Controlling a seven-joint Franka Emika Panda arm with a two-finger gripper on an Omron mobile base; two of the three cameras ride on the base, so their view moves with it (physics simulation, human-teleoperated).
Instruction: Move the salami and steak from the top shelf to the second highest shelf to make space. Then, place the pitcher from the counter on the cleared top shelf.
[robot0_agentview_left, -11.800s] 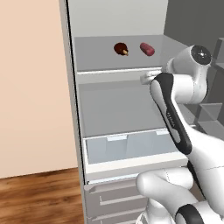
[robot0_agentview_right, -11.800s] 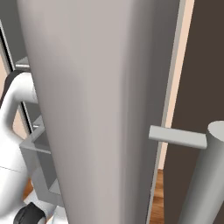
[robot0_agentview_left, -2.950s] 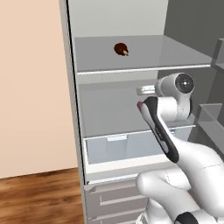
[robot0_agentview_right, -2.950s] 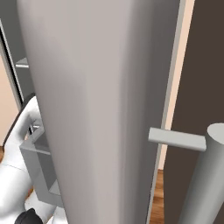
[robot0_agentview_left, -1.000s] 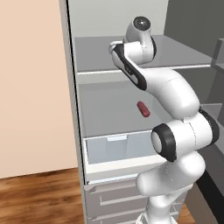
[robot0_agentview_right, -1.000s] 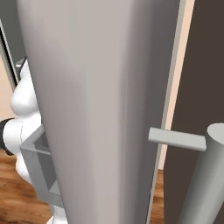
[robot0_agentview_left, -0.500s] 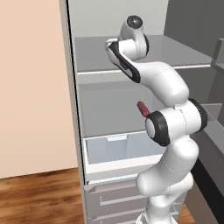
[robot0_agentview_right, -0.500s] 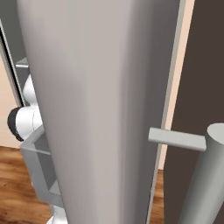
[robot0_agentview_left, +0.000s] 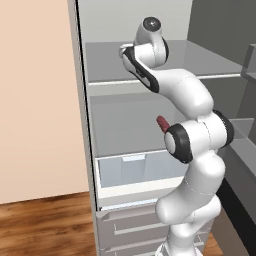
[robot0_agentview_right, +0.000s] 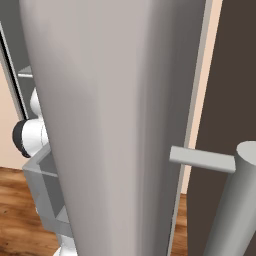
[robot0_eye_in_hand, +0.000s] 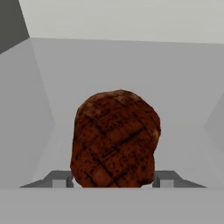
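Hand view shows the steak (robot0_eye_in_hand: 114, 139) very close, a dark reddish-brown chunk with a crossed pattern on its surface. It sits on the grey top shelf (robot0_eye_in_hand: 183, 118) and stands right between the two finger tips (robot0_eye_in_hand: 59, 179) of the gripper (robot0_eye_in_hand: 113, 180). One tip is at each side of the meat, at its lower left and lower right. The tips are spread wide around the steak, but it is not possible to tell if they already press on it or are only beside it. Behind the steak, the grey back wall (robot0_eye_in_hand: 131, 19) of the fridge rises.

From the left base view, the white arm (robot0_agentview_left: 195, 150) rises from the floor and bends up to the top shelf (robot0_agentview_left: 210, 60), where its hand (robot0_agentview_left: 134, 55) reaches in over the left part of the panel. The steak itself is hidden there behind the hand. Below, the salami (robot0_agentview_left: 162, 122) lies on the second highest shelf (robot0_agentview_left: 120, 130); only its pinkish-red end is visible, because the dark elbow joint of the arm covers the rest. Under this shelf are the translucent bluish drawer fronts (robot0_agentview_left: 130, 170). A wooden floor (robot0_agentview_left: 45, 225) and a pale wall (robot0_agentview_left: 35, 100) are to the left of the fridge.

From the right base view, the open fridge door (robot0_agentview_right: 115, 115) covers most of the picture, with a grey handle (robot0_agentview_right: 202, 158) on its right.
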